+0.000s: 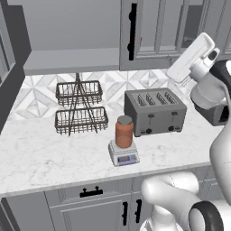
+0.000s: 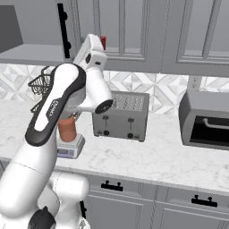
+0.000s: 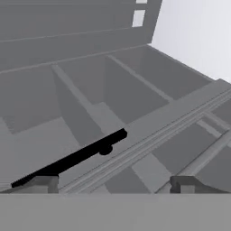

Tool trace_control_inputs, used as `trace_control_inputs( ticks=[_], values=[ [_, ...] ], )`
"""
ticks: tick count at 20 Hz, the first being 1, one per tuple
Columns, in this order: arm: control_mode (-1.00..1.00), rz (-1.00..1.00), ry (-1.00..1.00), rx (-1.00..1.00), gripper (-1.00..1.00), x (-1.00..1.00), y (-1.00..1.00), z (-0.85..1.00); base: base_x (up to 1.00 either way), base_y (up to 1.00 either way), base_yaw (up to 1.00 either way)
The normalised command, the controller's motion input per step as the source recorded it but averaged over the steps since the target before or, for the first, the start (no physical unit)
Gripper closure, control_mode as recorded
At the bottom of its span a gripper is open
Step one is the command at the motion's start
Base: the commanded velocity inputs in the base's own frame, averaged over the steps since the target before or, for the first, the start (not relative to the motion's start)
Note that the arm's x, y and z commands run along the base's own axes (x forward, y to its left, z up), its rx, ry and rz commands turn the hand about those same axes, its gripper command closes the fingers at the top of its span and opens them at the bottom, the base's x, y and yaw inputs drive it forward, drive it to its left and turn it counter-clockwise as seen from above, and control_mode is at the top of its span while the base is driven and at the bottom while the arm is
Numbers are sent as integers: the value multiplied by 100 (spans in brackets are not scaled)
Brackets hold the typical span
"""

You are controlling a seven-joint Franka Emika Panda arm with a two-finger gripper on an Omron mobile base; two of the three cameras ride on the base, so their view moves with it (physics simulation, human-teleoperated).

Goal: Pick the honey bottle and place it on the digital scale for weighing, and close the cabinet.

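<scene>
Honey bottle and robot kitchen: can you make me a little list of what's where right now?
honey bottle: upright on the digital scale
toaster: behind the scale, to its right
wire basket rack: left on the counter, two tiers
cabinet: above the toaster, black bar handle on its door
gripper: open, raised close to the cabinet door, holding nothing
task left: closing the cabinet
</scene>
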Motion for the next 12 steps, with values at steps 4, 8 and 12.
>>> trace_control_inputs(
  ticks=[4,8,12],
  values=[
    [-100,0,-18,-22,-100,-100,49,26,0,0,0],
    [-100,0,-3,-12,-100,-56,94,-25,0,0,0],
    [-100,0,-7,-7,-100,-33,100,-12,0,0,0]
  ],
)
